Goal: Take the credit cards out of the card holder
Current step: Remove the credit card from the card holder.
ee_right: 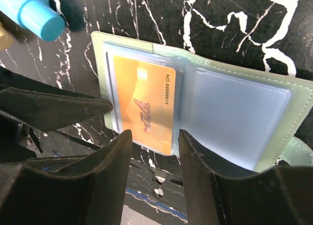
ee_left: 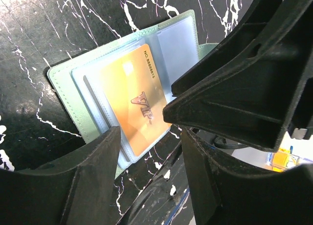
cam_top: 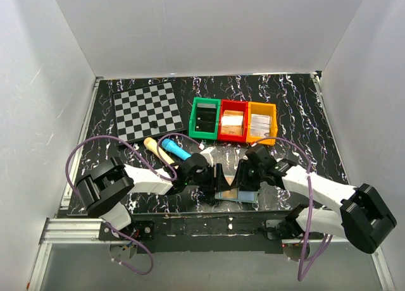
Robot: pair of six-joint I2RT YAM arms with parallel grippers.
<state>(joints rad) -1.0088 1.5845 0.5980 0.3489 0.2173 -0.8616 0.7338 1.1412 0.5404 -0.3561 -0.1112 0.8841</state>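
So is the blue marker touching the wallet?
Apart. The right wrist view shows a strip of black table between the blue marker and the wallet.

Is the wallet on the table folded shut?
No, the card holder lies opened flat with both inner panels showing, and a gold card sits on one panel.

Card holder (ee_right: 234, 115): pale green bifold with blue-grey clear sleeves inside; open and flat, at the middle of the desk's (cam_top: 304, 114) near edge.
Credit card (ee_right: 146, 105): gold, marked VIP, face up, slightly askew in the holder's left-hand sleeve.
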